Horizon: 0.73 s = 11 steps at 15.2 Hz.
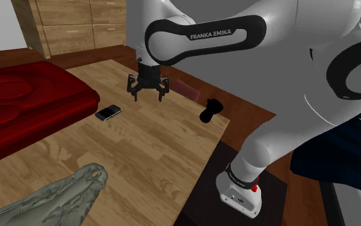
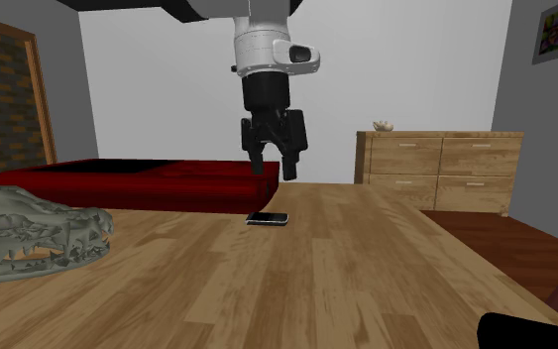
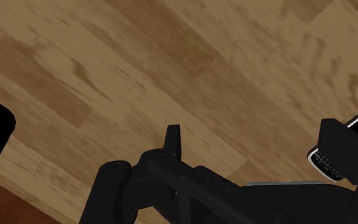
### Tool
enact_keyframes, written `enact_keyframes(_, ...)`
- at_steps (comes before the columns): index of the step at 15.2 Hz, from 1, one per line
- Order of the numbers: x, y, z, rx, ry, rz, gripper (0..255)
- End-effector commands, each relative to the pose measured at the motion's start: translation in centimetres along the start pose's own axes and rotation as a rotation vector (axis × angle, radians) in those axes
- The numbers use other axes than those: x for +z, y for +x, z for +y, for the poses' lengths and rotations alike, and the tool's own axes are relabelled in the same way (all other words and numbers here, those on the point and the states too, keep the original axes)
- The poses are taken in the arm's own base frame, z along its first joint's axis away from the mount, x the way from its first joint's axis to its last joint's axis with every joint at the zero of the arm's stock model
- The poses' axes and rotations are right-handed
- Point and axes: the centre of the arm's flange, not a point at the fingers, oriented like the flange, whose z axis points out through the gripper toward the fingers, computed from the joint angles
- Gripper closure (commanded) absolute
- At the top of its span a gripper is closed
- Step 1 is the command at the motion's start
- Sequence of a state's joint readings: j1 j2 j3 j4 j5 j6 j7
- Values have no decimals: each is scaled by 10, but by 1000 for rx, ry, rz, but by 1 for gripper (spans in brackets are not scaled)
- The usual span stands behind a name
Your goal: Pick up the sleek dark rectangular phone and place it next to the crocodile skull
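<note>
The black gripper [image 1: 148, 97] hangs open and empty above the wooden table [image 1: 140, 160], while the dark phone [image 1: 108, 112] lies flat just beside it, well apart from the crocodile skull [image 1: 63, 196].

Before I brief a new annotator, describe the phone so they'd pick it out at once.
Find the wooden table beside the dark red couch. In from the table's edges, near the couch's corner, lies the phone, flat on the wood. It is a thin dark slab with a pale rim, unlike the chunky black object and the grey skull.
</note>
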<state>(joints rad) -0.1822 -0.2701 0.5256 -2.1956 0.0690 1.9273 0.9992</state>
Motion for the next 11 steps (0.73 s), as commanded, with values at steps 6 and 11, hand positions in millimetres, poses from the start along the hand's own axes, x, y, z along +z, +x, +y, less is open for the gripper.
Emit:
enact_keyframes(6,46,36,-73,252,6,-22,0)
enact_keyframes(11,77,72,-120,426,9,-37,0)
